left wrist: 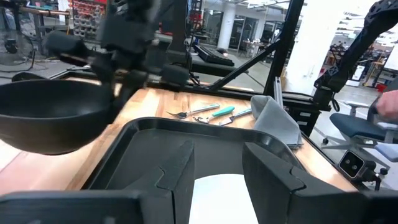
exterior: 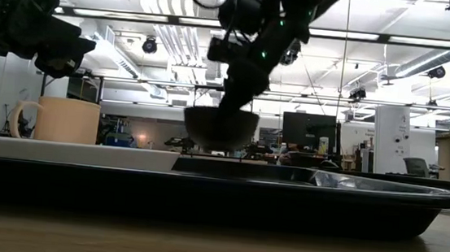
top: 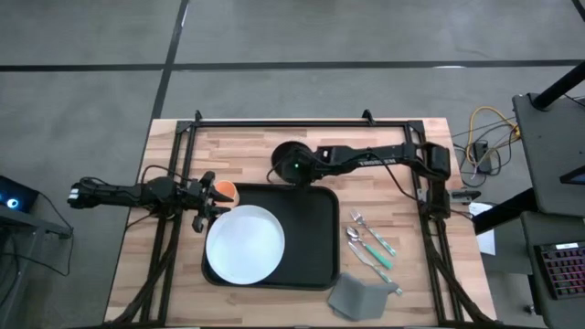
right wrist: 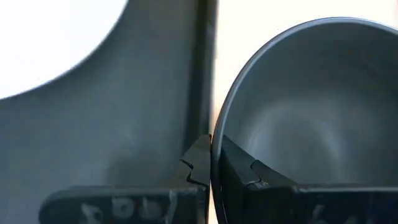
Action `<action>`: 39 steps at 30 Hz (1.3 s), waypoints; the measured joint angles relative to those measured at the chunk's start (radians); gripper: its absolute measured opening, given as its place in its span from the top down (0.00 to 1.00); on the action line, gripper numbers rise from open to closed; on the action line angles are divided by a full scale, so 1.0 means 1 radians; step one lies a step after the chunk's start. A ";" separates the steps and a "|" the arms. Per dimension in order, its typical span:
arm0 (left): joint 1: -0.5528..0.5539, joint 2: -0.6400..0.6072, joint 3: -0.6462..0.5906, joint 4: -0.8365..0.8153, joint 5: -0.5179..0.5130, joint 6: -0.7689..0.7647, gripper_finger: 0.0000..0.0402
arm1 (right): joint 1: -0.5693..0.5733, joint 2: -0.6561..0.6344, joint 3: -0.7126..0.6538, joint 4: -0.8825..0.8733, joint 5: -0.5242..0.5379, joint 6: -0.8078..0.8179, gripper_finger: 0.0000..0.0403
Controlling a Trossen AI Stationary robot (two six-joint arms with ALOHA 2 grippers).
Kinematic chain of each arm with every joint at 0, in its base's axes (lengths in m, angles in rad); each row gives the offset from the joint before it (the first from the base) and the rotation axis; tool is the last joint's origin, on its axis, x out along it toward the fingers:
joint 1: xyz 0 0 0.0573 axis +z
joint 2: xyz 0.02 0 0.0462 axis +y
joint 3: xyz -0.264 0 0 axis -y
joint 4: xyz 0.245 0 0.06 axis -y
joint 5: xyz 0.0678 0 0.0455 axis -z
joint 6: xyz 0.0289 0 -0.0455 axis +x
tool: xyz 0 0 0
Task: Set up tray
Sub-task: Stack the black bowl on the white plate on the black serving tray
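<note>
The tray lies at the centre of the worktop, with a white plate at its 9 o'clock side. The right tool pinches the rim of a dark bowl, held above the tray's 12 o'clock edge. The left tool, fingers apart, hangs at the tray's 10 o'clock corner beside an orange cup.

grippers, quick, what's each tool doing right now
Left tool: open, empty, over the tray.
Right tool: shut on the dark bowl rim.
</note>
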 joint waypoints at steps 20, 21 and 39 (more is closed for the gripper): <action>0.000 0.000 0.000 0.000 -0.001 0.000 0.71 | 0.239 0.003 0.099 0.005 -0.002 -0.024 0.98; 0.000 0.000 0.000 0.000 -0.001 0.000 0.71 | 0.248 0.007 0.109 0.005 -0.003 -0.022 0.98; 0.000 0.001 0.000 0.000 -0.001 0.000 0.71 | 0.373 0.380 0.715 -0.376 -0.007 -0.107 0.98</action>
